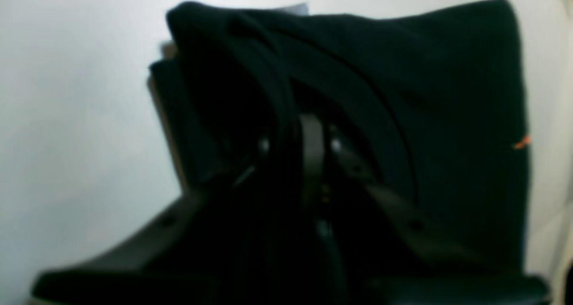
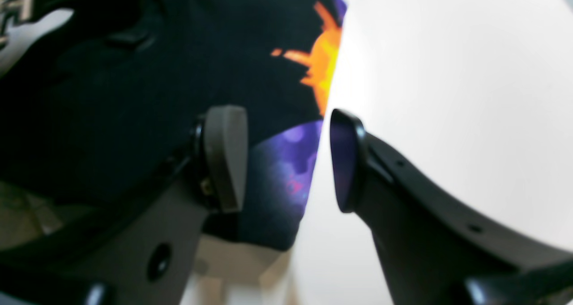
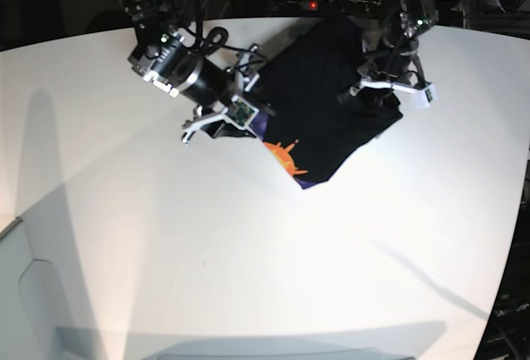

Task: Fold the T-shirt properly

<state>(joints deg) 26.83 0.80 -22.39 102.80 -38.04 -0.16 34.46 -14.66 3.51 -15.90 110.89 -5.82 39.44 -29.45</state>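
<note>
Here I see one T-shirt (image 3: 327, 103) bunched at the far edge of the white table (image 3: 248, 252), with wide bare tabletop toward me. My right gripper (image 2: 286, 159) gapes wide beside the printed hem, holding nothing. My left gripper (image 3: 387, 87) is buried in dark folds; grip unclear.

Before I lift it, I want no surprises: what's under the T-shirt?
The T-shirt lies on the white table; only bare tabletop shows around it. Whatever sits beneath the cloth is covered and cannot be seen.
</note>
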